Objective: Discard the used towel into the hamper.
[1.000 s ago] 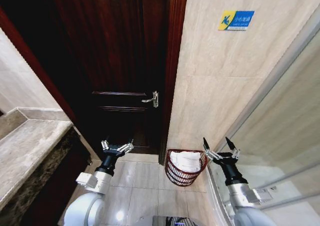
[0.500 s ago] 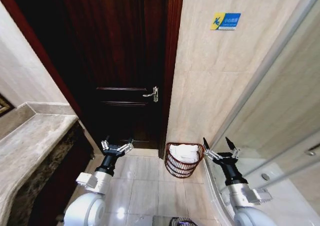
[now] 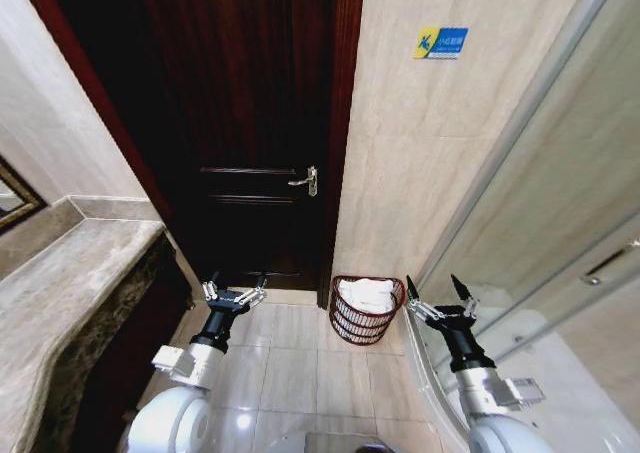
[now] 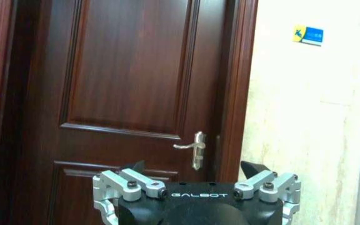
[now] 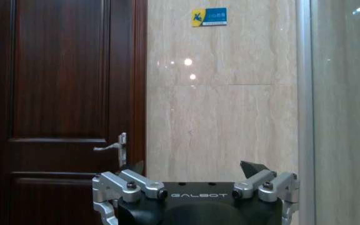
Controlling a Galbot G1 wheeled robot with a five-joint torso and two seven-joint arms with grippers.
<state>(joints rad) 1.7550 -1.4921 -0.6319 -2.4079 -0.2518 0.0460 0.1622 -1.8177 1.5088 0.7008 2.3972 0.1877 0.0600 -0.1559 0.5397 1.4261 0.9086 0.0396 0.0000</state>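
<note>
Right now, from the head view, I have the hamper (image 3: 366, 310) standing on the tiled floor (image 3: 290, 363) against the beige marble wall (image 3: 420, 163), just beside the frame of the dark wooden door (image 3: 250, 123). A white towel (image 3: 367, 294) lies folded inside it, up near the rim. My left gripper (image 3: 234, 291) is held out in front of the door's lower panel, fingers spread apart with nothing between them. My right gripper (image 3: 440, 295) is up at a like height, just to the right of the hamper and apart from it, fingers likewise spread and empty. A grey stone counter (image 3: 70, 273) runs along my left, and a glass shower panel (image 3: 560, 223) slants along my right. A blue and yellow sign (image 3: 440, 42) is stuck high on the wall, and the silver door handle (image 3: 304, 180) sits at the door's right edge.

From the left wrist view, I see the left gripper (image 4: 196, 172) at the lower edge with its dark fingertips wide apart, pointed at the door; the handle (image 4: 192, 149) shows between them, farther off, and the sign (image 4: 308, 34) is on the wall beside the frame.

From the right wrist view, the right gripper (image 5: 196, 171) shows the same wide spread, empty, facing the marble wall, with the door (image 5: 61, 93) and its handle (image 5: 114, 147) to one side, the sign (image 5: 209, 16) above, and the shower panel's edge (image 5: 303, 93) on the other side.
</note>
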